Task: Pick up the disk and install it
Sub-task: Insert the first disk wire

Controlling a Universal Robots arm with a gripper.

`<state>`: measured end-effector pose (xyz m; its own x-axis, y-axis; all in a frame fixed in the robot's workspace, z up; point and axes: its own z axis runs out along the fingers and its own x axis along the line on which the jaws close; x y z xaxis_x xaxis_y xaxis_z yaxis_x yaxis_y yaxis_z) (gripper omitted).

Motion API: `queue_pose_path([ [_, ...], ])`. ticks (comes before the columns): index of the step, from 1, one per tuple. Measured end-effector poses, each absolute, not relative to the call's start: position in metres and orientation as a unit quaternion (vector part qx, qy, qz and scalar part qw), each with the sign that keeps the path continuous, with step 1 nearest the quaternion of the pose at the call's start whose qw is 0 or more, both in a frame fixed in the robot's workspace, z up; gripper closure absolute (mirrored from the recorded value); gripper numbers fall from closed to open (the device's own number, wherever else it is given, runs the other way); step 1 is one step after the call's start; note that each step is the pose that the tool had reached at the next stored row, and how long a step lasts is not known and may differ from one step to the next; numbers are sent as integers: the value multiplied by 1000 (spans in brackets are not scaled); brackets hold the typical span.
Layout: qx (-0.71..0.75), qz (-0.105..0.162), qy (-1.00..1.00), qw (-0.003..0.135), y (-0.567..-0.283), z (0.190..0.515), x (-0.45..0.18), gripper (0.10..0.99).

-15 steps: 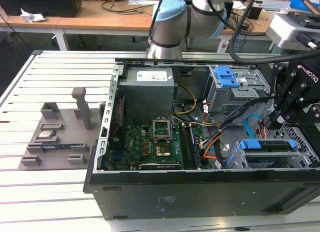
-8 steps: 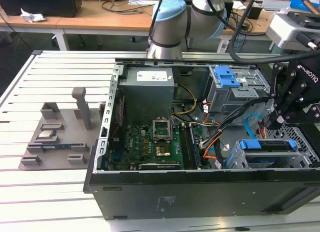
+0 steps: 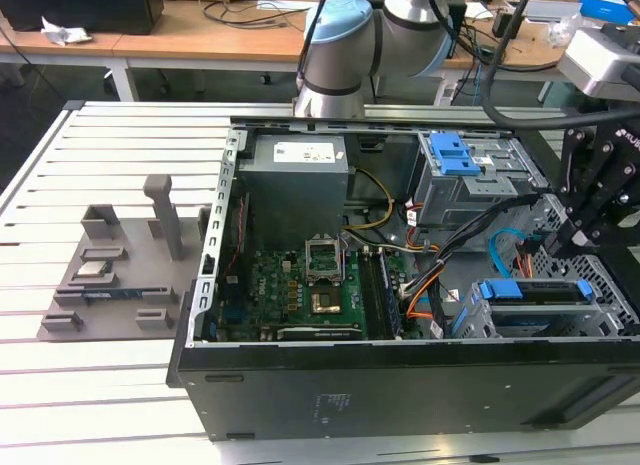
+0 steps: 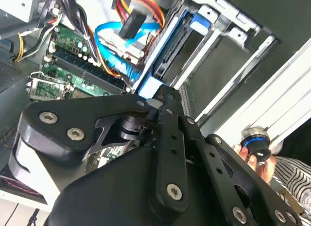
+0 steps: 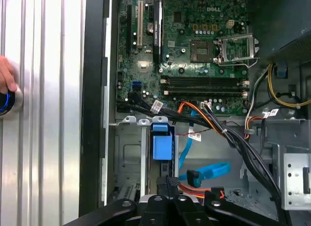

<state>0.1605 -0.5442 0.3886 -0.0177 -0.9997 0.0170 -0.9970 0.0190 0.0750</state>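
While hanging at the exterior frame's right, poised with the claw just above the disk; clenched shut. Stands on edge in the cage slot, blue frame uppermost, seemingly so the rails hold it. Close overhead, probably to stay lined up with that slot. Beside the case, on the tabletop, a person's hand at a button.
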Motion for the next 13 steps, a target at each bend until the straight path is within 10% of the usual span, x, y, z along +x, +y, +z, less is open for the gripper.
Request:
queue_pose_path([
  [13, 700, -21, -713, 33, -530, 389, 225, 980],
])
